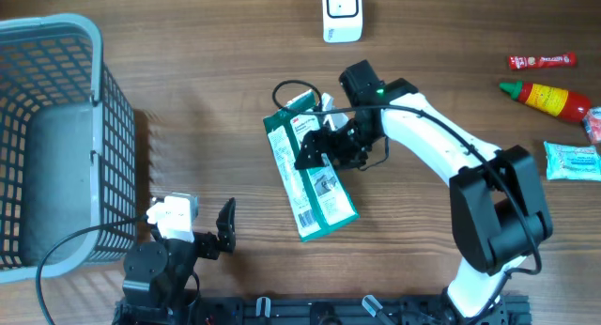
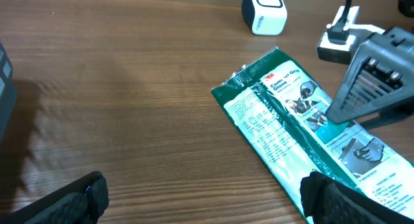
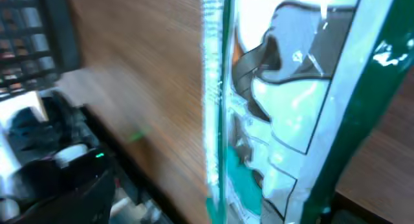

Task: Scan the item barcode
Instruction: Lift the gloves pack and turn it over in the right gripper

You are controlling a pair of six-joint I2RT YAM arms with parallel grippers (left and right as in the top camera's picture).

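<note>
A long green-and-white packet (image 1: pixel 310 179) lies flat on the wooden table, mid-scene, and also shows in the left wrist view (image 2: pixel 291 120). My right gripper (image 1: pixel 331 148) hovers right over the packet's upper half with its jaws apart, and one grey finger (image 2: pixel 365 78) reaches down to the packet's face. In the right wrist view the packet (image 3: pixel 284 107) fills much of the frame, blurred, and my left gripper shows at the left. A white scanner (image 1: pixel 340 13) stands at the table's far edge. My left gripper (image 1: pixel 192 224) rests open and empty near the front left, its pads (image 2: pixel 87 195) wide apart.
A grey mesh basket (image 1: pixel 47 128) takes up the left side. At the far right lie a red sauce bottle (image 1: pixel 549 98), a red tube (image 1: pixel 542 60) and a pale blue pack (image 1: pixel 571 161). A white plug with a black cable (image 2: pixel 343 33) sits by the packet's top end.
</note>
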